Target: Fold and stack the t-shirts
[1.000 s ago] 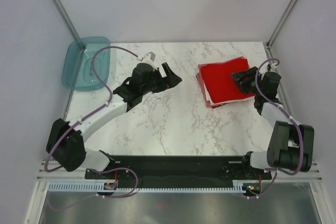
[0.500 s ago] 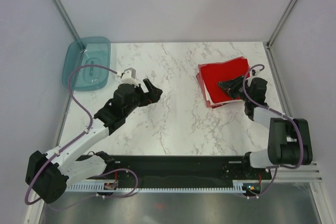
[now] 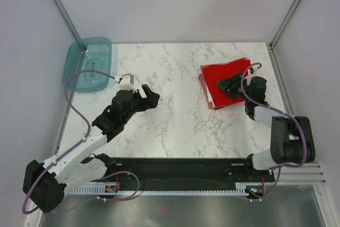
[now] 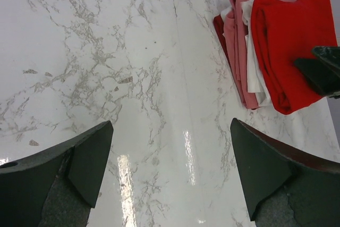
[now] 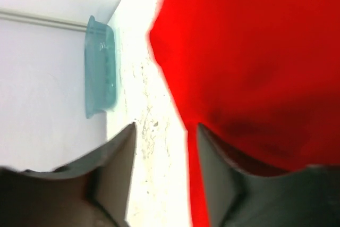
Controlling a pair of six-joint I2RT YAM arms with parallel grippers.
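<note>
the right jaws stand part-way open with nothing clamped between them. in the right wrist view one of the fingers point(image 5: 114, 168) sits over bare surface point(image 3: 180, 126) and the other over cloth, and the edge of the bright red t-shirt point(image 3: 223, 73) runs through the gap. from above, the right arm point(image 3: 260, 104) reaches in from the near right, its jaws on or over the near part of that top shirt (whether they touch the cloth i cannot tell).

the red shirt lies folded on top of the white t-shirt point(image 4: 254, 73) and the pinkish-red t-shirt point(image 4: 237, 41). the three make one pile at the far right of the surface, and the two lower shirts peek out along its left edge.

the risk, as i judge it, is here: if the jaws close or slide against the pile, they could pinch only the top layer. that would drag the fold open or skew the red shirt off the pile, and the stepped left edge would spread further.

the left jaws are spread wide and empty above bare marble. the left arm point(image 3: 122, 107) is well apart from the pile, which lies off to its right. the teal tub point(image 3: 87, 65) sits at the far left corner.
</note>
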